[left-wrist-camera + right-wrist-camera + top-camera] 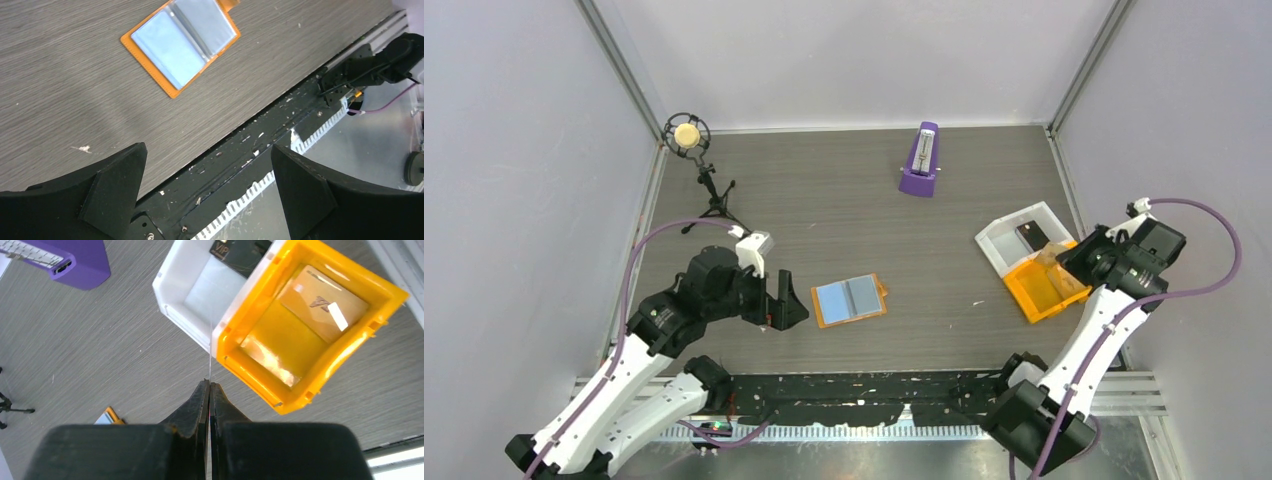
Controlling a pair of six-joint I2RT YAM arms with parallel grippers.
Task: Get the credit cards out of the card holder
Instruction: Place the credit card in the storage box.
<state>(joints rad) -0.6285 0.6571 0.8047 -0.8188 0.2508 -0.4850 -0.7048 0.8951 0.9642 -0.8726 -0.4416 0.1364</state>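
Bright, even light, soft shadows, glare inside the orange bin (250, 382).

One card holder (850, 300), four cards (1033, 235), two bins (1001, 246), one metronome (920, 160), one microphone (687, 135)

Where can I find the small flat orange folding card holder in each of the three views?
Top external: the small flat orange folding card holder lies open near the middle of the table, on the half nearer the arms.
Left wrist: upper middle, open.
Right wrist: only a corner shows, at the lower left.
Shared landmark: the grey wood-grain table, on which it lies in all three views.
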